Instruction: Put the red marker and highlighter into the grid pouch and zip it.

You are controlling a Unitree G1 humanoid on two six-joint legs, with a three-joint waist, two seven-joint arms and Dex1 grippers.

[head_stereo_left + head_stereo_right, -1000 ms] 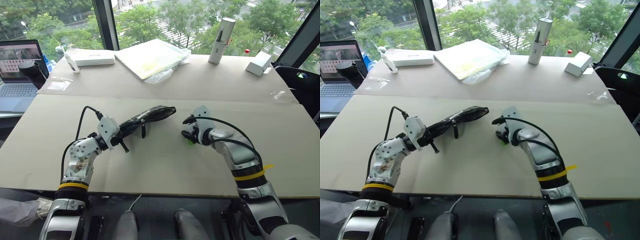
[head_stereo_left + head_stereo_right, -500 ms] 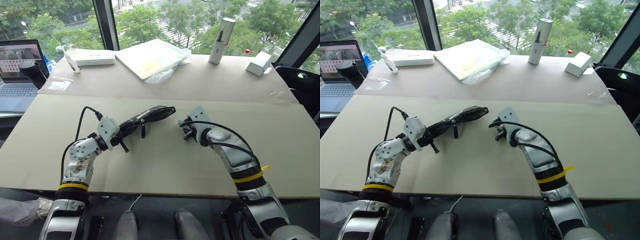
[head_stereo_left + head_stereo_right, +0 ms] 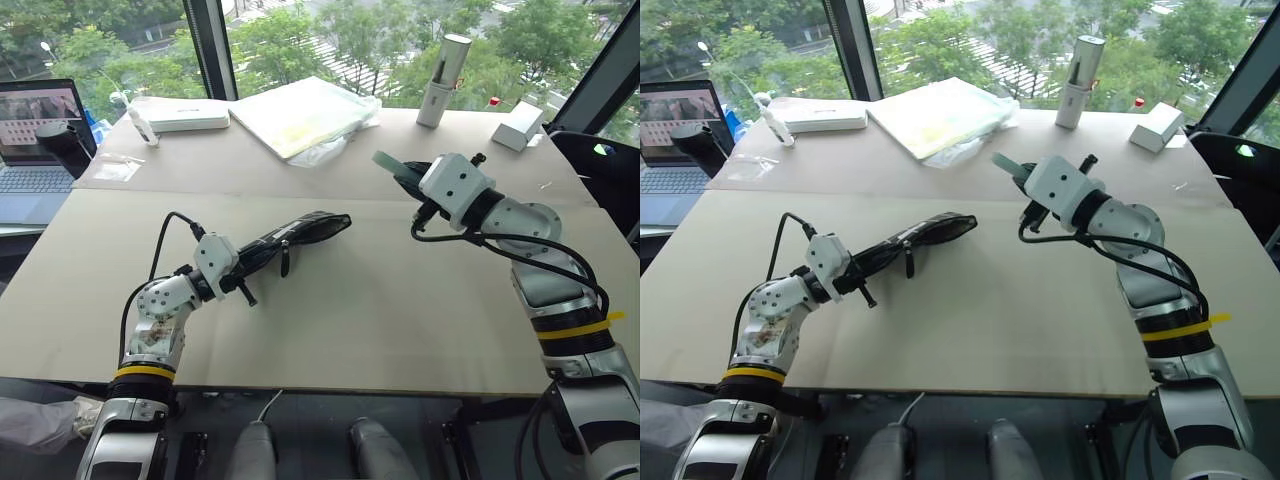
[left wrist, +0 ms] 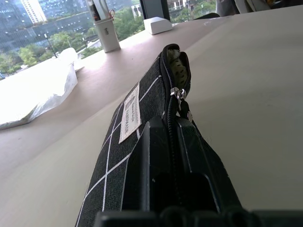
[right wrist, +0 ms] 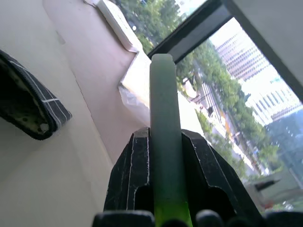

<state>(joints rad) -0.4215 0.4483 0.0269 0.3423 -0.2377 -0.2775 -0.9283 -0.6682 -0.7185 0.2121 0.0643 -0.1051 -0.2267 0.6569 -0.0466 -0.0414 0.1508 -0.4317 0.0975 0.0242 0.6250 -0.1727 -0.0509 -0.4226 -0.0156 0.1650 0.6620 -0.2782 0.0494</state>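
The grid pouch [image 3: 300, 231] is held slanted over the table, black with thin white lines and a white label [image 4: 129, 116]. My left gripper [image 3: 247, 260] is shut on its near end, along the zipper. Its far end [image 4: 174, 64] gapes open beside the zipper pull, showing a pale patterned lining. My right gripper [image 3: 414, 180] hangs in the air to the right of that open end, shut on the highlighter [image 5: 163, 94]. The highlighter's pale green body sticks out past the fingers [image 3: 1006, 166]. The red marker is out of view.
At the table's far side are a white box [image 3: 186, 115], a plastic-wrapped pad [image 3: 305, 113], a silver cylinder [image 3: 443, 78] and a small white block [image 3: 517, 127]. A laptop [image 3: 35, 135] sits off the left edge. A seam [image 3: 480, 205] crosses the beige tabletop.
My right gripper closed on the highlighter at the table, then rose and rolled, carrying it up and away from me. The left gripper and pouch stayed still.
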